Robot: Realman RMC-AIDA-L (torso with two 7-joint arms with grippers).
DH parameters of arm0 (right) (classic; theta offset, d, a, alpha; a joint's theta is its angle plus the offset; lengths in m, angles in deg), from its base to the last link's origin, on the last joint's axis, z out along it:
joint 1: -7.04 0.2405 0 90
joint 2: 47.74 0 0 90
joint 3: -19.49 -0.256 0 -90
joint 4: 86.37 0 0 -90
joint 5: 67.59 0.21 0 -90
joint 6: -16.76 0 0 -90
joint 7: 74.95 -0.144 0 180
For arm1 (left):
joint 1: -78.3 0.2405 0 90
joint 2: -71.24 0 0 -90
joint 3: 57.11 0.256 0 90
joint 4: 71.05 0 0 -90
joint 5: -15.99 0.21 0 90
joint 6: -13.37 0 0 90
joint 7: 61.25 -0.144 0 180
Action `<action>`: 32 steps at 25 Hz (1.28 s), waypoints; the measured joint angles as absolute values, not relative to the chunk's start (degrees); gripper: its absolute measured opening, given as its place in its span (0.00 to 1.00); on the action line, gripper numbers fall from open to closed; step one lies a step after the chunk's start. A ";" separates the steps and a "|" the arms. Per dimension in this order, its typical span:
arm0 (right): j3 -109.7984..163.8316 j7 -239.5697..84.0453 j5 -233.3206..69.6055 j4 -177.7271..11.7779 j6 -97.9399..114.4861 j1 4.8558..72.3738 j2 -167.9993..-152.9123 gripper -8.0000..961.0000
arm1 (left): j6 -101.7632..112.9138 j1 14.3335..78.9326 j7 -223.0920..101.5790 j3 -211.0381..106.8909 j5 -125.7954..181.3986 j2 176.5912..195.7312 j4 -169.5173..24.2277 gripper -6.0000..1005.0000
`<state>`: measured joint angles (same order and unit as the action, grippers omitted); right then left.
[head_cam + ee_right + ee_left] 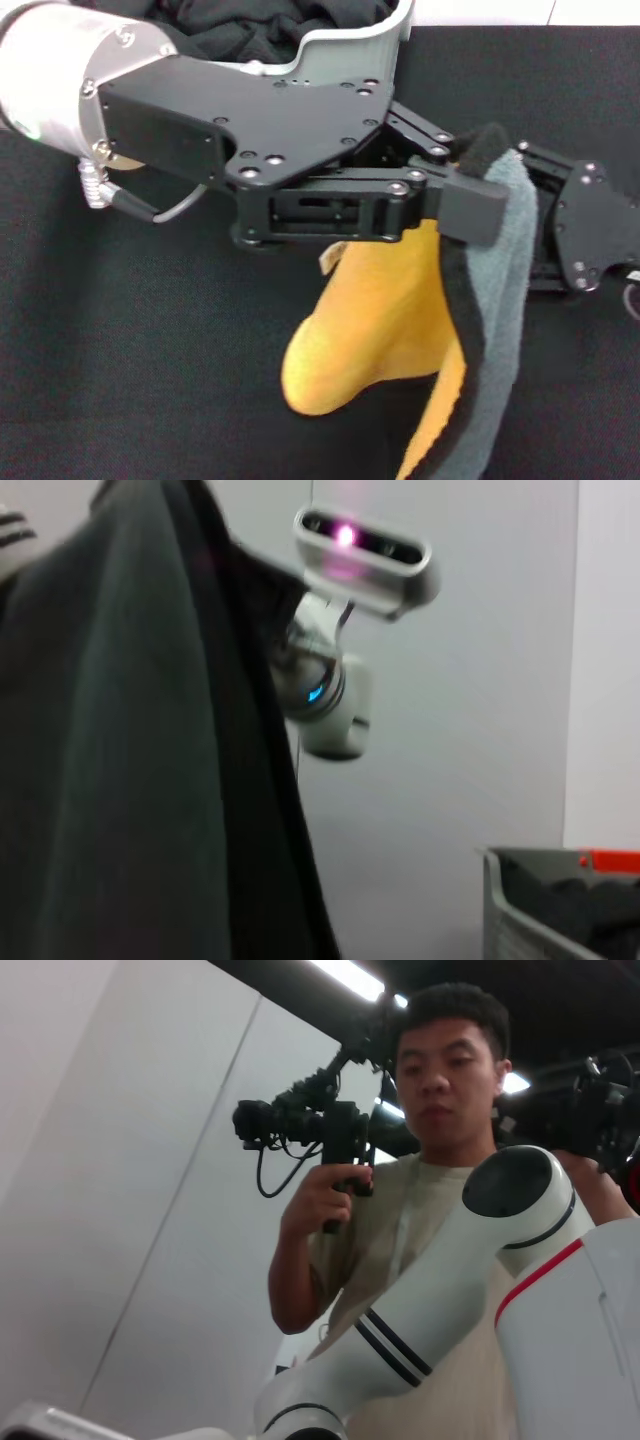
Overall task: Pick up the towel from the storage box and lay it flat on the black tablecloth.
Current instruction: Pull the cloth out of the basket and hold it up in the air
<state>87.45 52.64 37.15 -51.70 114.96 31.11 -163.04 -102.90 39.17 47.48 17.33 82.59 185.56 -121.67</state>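
Note:
The towel (380, 330) hangs in the air over the black tablecloth (140, 350), its orange-yellow face towards me and its grey-teal face (512, 290) on the right, with a black border between them. My left gripper (472, 195) reaches in from the upper left and is shut on the towel's top edge. My right gripper (560, 235) sits just behind the towel on the right, partly hidden by it. The right wrist view shows the grey face of the towel (100, 740) close up. The storage box (350, 45) stands at the back.
Plain black garments (250, 30) fill the storage box. The box also shows in the right wrist view (560, 905), as does my left arm with its wrist camera. In the left wrist view a person with a camera (440, 1160) stands behind my white arm (450, 1270).

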 joint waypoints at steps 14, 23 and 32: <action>92.32 53.48 36.77 -53.94 106.26 33.81 -163.43 0.74 | -102.91 37.15 48.00 17.69 83.38 186.51 -121.94 0.04; 93.68 53.45 36.70 -53.95 103.14 34.69 -163.54 0.65 | -102.97 37.54 47.70 17.56 83.40 186.82 -122.04 0.04; 95.73 53.05 36.71 -54.03 104.33 35.34 -163.37 0.43 | -102.99 37.79 46.96 17.16 83.41 186.88 -121.90 0.04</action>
